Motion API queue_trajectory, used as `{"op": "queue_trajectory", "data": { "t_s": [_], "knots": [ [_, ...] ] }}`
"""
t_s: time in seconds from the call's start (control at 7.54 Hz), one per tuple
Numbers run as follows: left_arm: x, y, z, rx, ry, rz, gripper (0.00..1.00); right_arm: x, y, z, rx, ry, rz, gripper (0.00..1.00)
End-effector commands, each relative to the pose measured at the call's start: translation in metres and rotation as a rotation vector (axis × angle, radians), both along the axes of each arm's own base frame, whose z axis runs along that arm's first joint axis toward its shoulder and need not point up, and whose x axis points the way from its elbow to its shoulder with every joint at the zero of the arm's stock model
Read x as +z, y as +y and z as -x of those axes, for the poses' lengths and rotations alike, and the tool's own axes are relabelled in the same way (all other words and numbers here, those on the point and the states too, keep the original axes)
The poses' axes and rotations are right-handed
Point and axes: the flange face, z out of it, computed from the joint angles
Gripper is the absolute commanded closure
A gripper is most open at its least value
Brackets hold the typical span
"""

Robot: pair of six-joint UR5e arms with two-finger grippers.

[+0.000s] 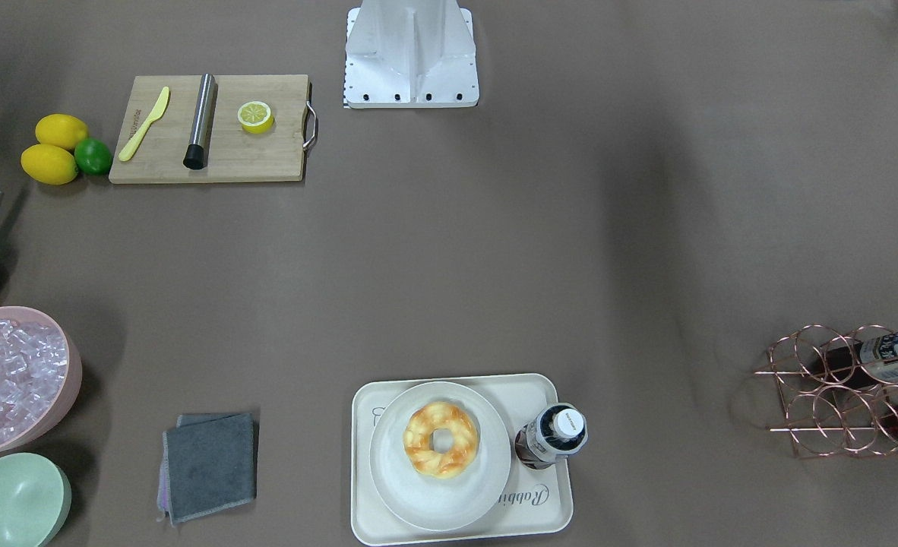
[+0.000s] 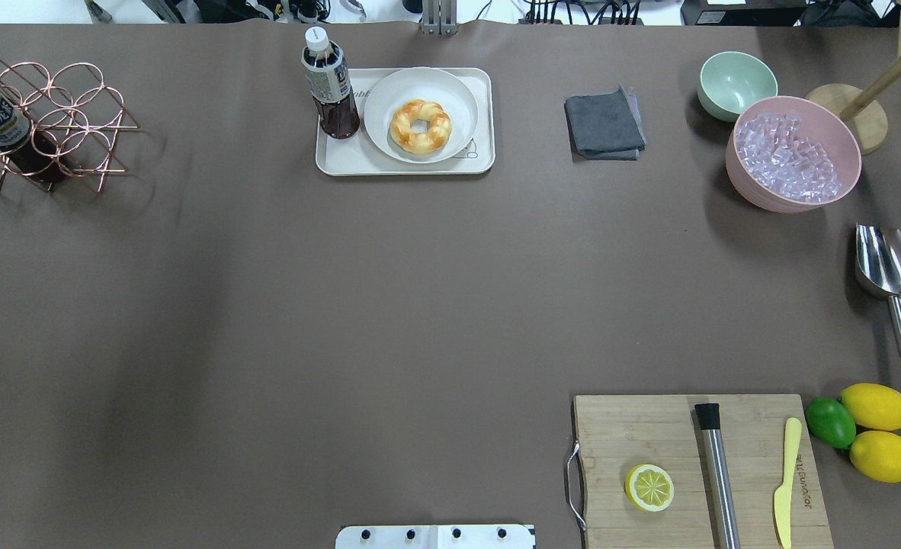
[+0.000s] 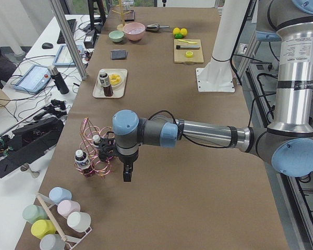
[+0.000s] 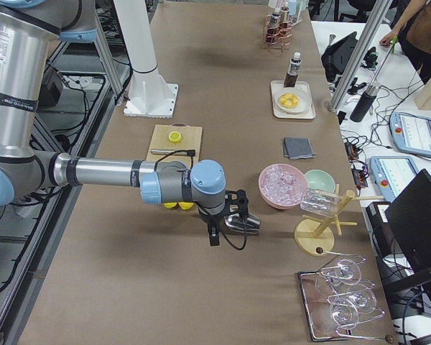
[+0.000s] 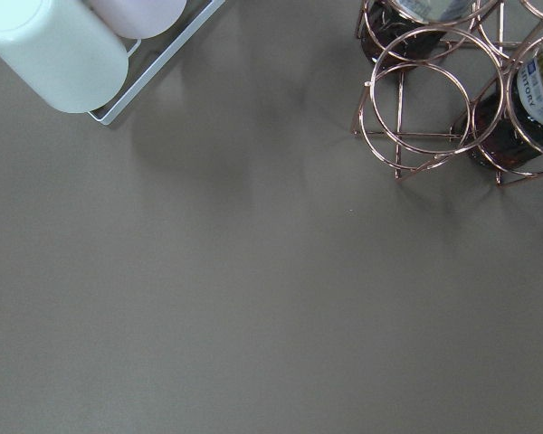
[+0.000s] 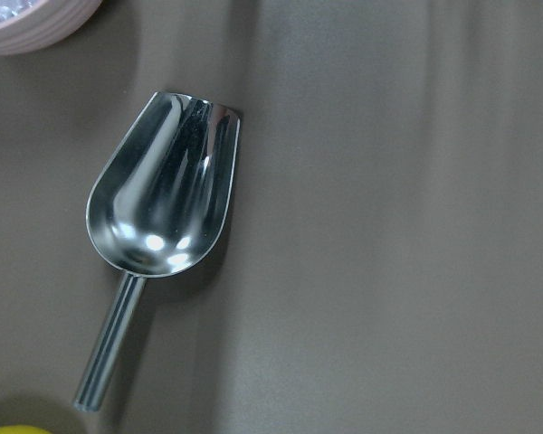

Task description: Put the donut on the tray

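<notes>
The donut (image 1: 441,439) is a golden-orange twisted ring. It lies on a round off-white plate (image 1: 418,501) that sits on the cream tray (image 1: 548,501). It also shows in the overhead view (image 2: 421,126), on the tray (image 2: 344,160) at the table's far side. Neither gripper shows in the overhead or front-facing views. The left gripper (image 3: 127,174) hangs over bare table near the copper wire rack, far from the tray. The right gripper (image 4: 214,237) hangs above the metal scoop. I cannot tell whether either is open or shut.
A dark drink bottle (image 2: 328,84) stands on the tray beside the plate. A copper bottle rack (image 2: 39,126) is at far left. A grey cloth (image 2: 603,123), green bowl (image 2: 736,82), pink ice bowl (image 2: 793,152), scoop (image 2: 886,271), and cutting board (image 2: 649,427) with half lemon (image 2: 649,487) are at right.
</notes>
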Motion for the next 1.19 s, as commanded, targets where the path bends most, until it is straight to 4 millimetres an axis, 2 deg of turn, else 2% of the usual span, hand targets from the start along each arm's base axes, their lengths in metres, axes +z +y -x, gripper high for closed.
{"op": "queue_trajectory", "data": {
  "t_s": [0.0,1.06],
  "knots": [
    [0.0000,0.0000,0.0000,0.000,0.000,0.000,0.01,0.0105,0.0090,-0.0188,0.026,0.019,-0.001,0.00],
    [0.0017,0.0013,-0.0008,0.002,0.000,0.005,0.01,0.0169,0.0072,-0.0189,0.027,0.019,0.008,0.00]
  ]
}}
